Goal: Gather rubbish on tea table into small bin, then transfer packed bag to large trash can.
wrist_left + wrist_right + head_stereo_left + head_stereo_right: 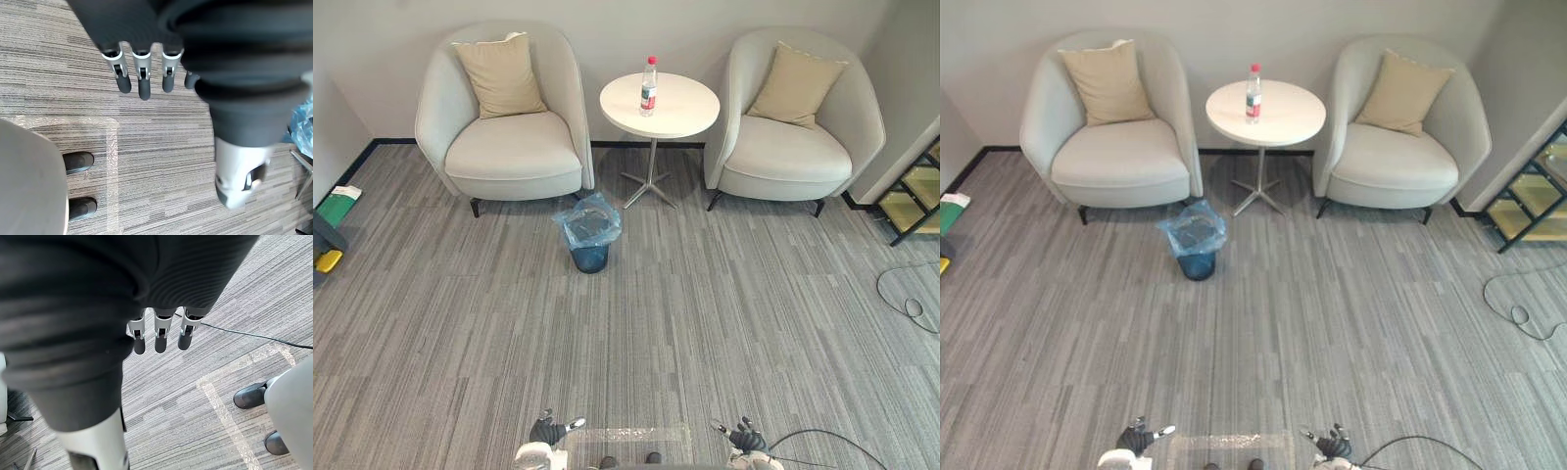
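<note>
A plastic bottle [649, 86] with a red cap and red label stands upright on the round white tea table [680, 113] between two armchairs. In front of the table, on the carpet, sits the small dark bin [589, 233] lined with a blue bag. My left hand [548, 430] and right hand [744, 435] hang low at the near edge, far from the table. Each wrist view shows its own hand, the left [142, 73] and the right [159, 333], with fingers relaxed and straight over bare carpet, holding nothing.
Two pale armchairs [509, 147] [793, 147] with tan cushions flank the table against the wall. A shelf frame [915, 191] stands at the right edge, and green and yellow items [333, 211] lie at the left edge. A clear tape rectangle [631, 441] marks the carpet by my feet.
</note>
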Robot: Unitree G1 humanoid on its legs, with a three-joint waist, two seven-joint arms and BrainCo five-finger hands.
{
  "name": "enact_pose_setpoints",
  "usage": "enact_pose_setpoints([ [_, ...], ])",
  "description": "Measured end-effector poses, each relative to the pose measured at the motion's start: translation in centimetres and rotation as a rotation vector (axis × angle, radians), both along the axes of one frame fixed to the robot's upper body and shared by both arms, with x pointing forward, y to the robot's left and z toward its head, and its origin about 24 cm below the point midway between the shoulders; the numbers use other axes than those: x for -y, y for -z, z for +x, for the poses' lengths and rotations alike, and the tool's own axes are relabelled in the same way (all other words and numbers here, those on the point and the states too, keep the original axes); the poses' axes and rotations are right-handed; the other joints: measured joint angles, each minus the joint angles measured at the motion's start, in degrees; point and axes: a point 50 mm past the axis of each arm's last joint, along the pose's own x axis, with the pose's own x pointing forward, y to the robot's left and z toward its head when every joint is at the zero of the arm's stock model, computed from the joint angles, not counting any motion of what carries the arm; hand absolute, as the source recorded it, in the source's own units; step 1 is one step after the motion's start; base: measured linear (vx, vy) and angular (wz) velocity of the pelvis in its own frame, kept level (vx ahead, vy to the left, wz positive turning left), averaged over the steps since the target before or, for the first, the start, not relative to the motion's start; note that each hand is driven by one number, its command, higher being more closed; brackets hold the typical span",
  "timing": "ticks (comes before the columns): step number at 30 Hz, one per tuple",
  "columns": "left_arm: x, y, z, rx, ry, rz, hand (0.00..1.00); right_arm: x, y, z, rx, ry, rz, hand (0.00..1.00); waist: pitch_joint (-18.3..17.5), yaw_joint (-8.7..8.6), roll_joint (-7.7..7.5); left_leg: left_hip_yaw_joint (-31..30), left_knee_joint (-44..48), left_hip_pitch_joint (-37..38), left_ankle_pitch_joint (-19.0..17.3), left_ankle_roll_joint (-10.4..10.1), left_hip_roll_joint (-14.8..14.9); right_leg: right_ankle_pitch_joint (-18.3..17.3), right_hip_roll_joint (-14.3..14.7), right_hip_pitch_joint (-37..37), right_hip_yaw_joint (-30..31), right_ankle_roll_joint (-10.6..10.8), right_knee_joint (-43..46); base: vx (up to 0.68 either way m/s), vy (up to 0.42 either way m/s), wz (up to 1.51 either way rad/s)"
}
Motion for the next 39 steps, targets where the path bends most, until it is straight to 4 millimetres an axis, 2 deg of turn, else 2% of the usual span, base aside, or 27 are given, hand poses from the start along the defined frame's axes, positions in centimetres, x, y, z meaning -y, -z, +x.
enact_pose_setpoints([
  [14, 0.7, 0.0, 0.4, 0.000, 0.094, 0.011, 0.00, 0.1, 0.0, -0.1, 0.004, 0.013, 0.011, 0.00, -0.5, -0.15, 0.37, 1.3, -0.8, 0.2, 0.0, -0.2, 0.1, 0.0, 0.2, -0.1, 0.7, -0.1, -0.7, -0.01, -0.015, -0.03],
  [16, 0.8, -0.3, 1.2, 0.019, 0.100, 0.011, 0.00, 0.3, -0.1, 0.1, 0.011, 0.025, 0.013, 0.00, 0.3, -0.27, -0.09, 2.1, 4.7, -1.7, -2.9, -1.6, 0.7, 0.0, 0.2, -0.2, 1.1, -0.1, 0.0, -0.03, -0.040, -0.14],
  [17, 0.8, -0.4, 1.6, 0.030, 0.102, 0.011, 0.00, 0.3, -0.1, 0.1, 0.013, 0.025, 0.012, 0.00, 0.8, 0.02, -0.17, 3.4, 10.4, -3.7, -5.6, -2.1, 1.5, -0.7, 0.3, -0.1, 1.8, -0.5, 0.8, -0.04, -0.041, -0.31],
  [18, 0.8, -0.5, 1.8, 0.036, 0.101, 0.012, 0.00, 0.4, -0.1, 0.3, 0.017, 0.024, 0.011, 0.00, 1.2, 0.05, -0.08, 4.9, 17.8, -6.3, -8.5, -3.4, 2.6, -2.0, 0.5, -0.2, 2.6, -1.6, 1.8, -0.05, -0.054, -0.36],
  [19, 0.8, -0.5, 1.9, 0.042, 0.101, 0.011, 0.00, 0.5, -0.2, 0.4, 0.022, 0.023, 0.009, 0.00, 1.8, 0.04, 0.11, 6.1, 24.2, -8.7, -9.5, -4.5, 3.7, -2.9, 0.7, -0.2, 3.2, -2.2, 2.6, -0.07, -0.070, -0.38],
  [21, 1.2, -1.2, 3.2, 0.107, 0.073, -0.006, 0.00, 0.9, -0.3, 0.6, 0.029, 0.027, -0.002, 0.00, 3.2, 0.27, 0.66, 8.9, 41.1, -14.9, -8.5, -5.0, 7.5, -5.2, 1.0, -0.4, 5.3, -3.6, 6.4, -0.07, -0.048, -0.57],
  [22, 1.3, -1.4, 3.4, 0.122, 0.055, -0.011, 0.00, 0.9, -0.4, 0.6, 0.031, 0.026, -0.003, 0.00, 3.6, 0.49, 0.99, 9.9, 47.1, -17.8, -9.7, -4.1, 9.3, -6.0, 1.0, 0.0, 6.0, -4.0, 7.8, 0.01, 0.013, -0.60],
  [24, 2.1, -1.5, 3.7, 0.138, 0.058, -0.028, 0.00, 1.2, -0.3, 0.0, 0.027, 0.057, -0.003, 0.00, 3.8, 0.01, 1.35, 10.6, 48.6, -20.8, -12.1, -3.4, 11.9, -7.4, -0.1, 0.1, 7.1, -4.3, 9.4, 0.07, 0.059, -0.43],
  [26, 2.8, -1.7, 4.2, 0.152, 0.073, -0.042, 0.00, 1.3, -0.4, 0.0, 0.033, 0.066, -0.003, 0.00, 3.9, 0.03, 1.32, 10.3, 41.0, -22.3, -11.7, -3.8, 11.8, -8.3, -1.9, 0.0, 8.7, -3.3, 9.5, 0.14, 0.108, -0.31],
  [27, 3.4, -1.7, 4.4, 0.156, 0.091, -0.052, 0.00, 1.4, -0.5, 0.2, 0.037, 0.066, -0.005, 0.00, 3.9, 0.03, 1.33, 8.8, 34.3, -23.0, -10.1, -5.1, 10.7, -9.0, -3.1, 0.0, 9.4, -2.6, 9.5, 0.23, 0.162, -0.26],
  [29, 4.3, -1.8, 4.5, 0.158, 0.129, -0.065, 0.00, 1.4, -0.6, 0.9, 0.053, 0.064, -0.009, 0.00, 4.1, 0.05, 2.10, 4.3, 19.8, -22.4, -4.3, -7.1, 8.8, -10.5, -4.4, -0.5, 11.0, -0.7, 9.3, 0.31, 0.240, -0.33],
  [30, 4.5, -1.8, 4.5, 0.157, 0.133, -0.068, 0.00, 1.8, -0.8, 1.3, 0.062, 0.058, -0.020, 0.00, 4.2, 0.26, 2.78, 3.3, 16.7, -21.6, 1.1, -6.8, 8.7, -11.6, -4.8, -0.3, 11.9, 0.4, 9.4, 0.33, 0.279, -0.36],
  [31, 4.3, -1.8, 4.6, 0.162, 0.131, -0.065, 0.00, 1.9, -0.9, 1.7, 0.069, 0.057, -0.022, 0.00, 4.1, 0.47, 2.55, 3.5, 16.8, -21.4, 2.4, -5.4, 7.7, -12.4, -5.8, -0.1, 12.4, 0.8, 9.4, 0.37, 0.304, -0.36],
  [32, 4.1, -1.8, 4.7, 0.163, 0.122, -0.062, 0.00, 1.4, -0.9, 1.9, 0.073, 0.054, -0.010, 0.00, 4.1, 0.57, 1.23, 3.9, 19.0, -22.2, 0.6, -3.8, 6.2, -12.6, -7.3, 0.0, 12.6, 1.8, 10.1, 0.42, 0.278, -0.23],
  [33, 3.6, -1.9, 4.9, 0.168, 0.120, -0.050, 0.00, 0.9, -1.0, 2.4, 0.085, 0.047, 0.000, 0.00, 4.1, 0.56, 0.65, 4.4, 21.4, -23.0, -1.9, -3.3, 5.6, -12.9, -8.0, -0.8, 12.6, 2.4, 12.7, 0.41, 0.253, -0.20],
  [34, 3.4, -1.9, 5.0, 0.168, 0.121, -0.046, 0.00, 0.7, -1.0, 2.6, 0.088, 0.040, 0.003, 0.00, 4.2, 0.75, 0.47, 5.2, 22.0, -22.7, -2.8, -3.0, 5.5, -13.1, -8.1, -2.0, 13.0, 2.7, 15.6, 0.42, 0.214, -0.32],
  [35, 3.3, -1.9, 4.8, 0.165, 0.116, -0.046, 0.00, 0.4, -1.0, 2.6, 0.088, 0.038, 0.011, 0.00, 4.2, 1.69, 0.32, 6.8, 22.1, -20.6, -4.0, -2.2, 5.4, -13.6, -8.1, -4.3, 13.5, 3.5, 22.7, 0.47, 0.207, -0.50],
  [37, 3.2, -1.9, 4.8, 0.165, 0.109, -0.044, 0.00, 0.1, -1.0, 2.7, 0.091, 0.020, 0.015, 0.00, 4.2, 2.29, 0.01, 9.0, 21.2, -15.9, -6.3, -1.1, 4.7, -12.0, -8.3, -10.0, 12.7, 9.2, 38.9, 0.46, 0.183, -0.50],
  [38, 3.2, -1.9, 4.7, 0.164, 0.110, -0.043, 0.00, 0.0, -1.2, 3.2, 0.106, -0.009, 0.007, 0.00, 4.2, 2.16, -0.11, 9.4, 20.2, -12.6, -7.7, -0.7, 4.0, -10.5, -8.8, -14.3, 11.4, 12.1, 50.2, 0.38, 0.125, -0.20],
  [39, 3.4, -1.9, 4.8, 0.166, 0.116, -0.046, 0.00, 0.0, -1.4, 3.5, 0.124, -0.018, 0.001, 0.00, 4.4, 1.76, -0.10, 9.4, 19.2, -9.8, -8.4, -0.7, 3.6, -11.0, -9.7, -17.5, 8.0, 11.1, 56.8, 0.38, 0.107, -0.07],
])
